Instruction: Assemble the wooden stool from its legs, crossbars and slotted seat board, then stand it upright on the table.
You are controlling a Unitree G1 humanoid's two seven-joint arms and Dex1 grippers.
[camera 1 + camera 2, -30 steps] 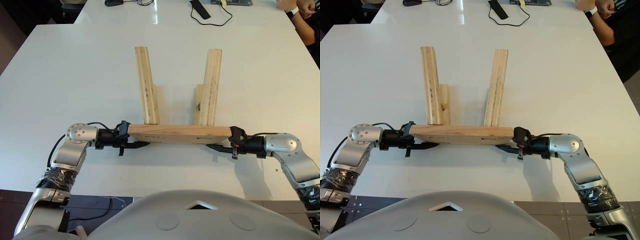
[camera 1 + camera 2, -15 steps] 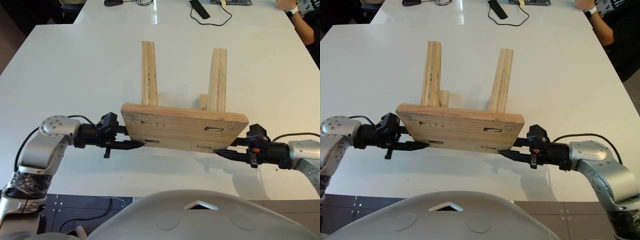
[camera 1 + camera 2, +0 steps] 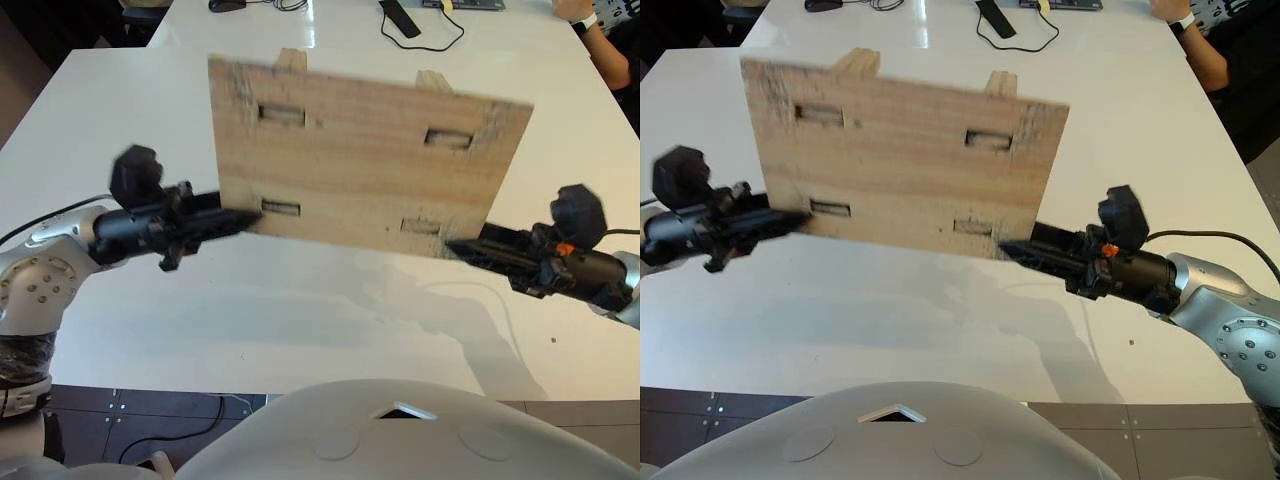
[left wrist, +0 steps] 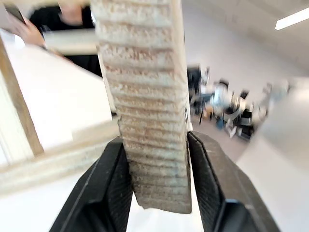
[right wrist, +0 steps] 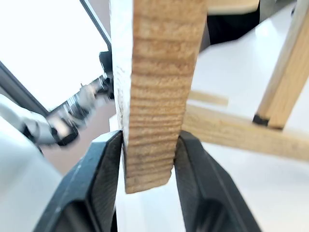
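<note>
White table [image 3: 300,330] fills the scene; at its far edge lie a black cable [image 3: 437,40] and a dark mouse [image 3: 228,5].

Most of the stool is hidden behind its own seat board [image 3: 360,150]. From the head views only two leg ends [image 3: 291,58] show, above the top edge of the board. The board is blurred, and I cannot tell if the legs touch the table behind it. Four slots [image 3: 281,114] are seen on its face, without readable writing.

The board stands nearly on its edge over the middle of the table, with its broad face toward the robot. Its long axis runs left to right, along the near table edge and a little lower on the right. The legs point away, toward the far edge.

The left gripper [image 3: 248,216] clamps the left end of the board low down; in its wrist view both fingers [image 4: 113,183] press on the thickness of the board. The right gripper [image 3: 458,246] clamps the lower right corner in the same way, fingers [image 5: 101,179] tight on the wood. A crossbar [image 5: 231,130] and a leg [image 5: 282,72] show behind.
</note>
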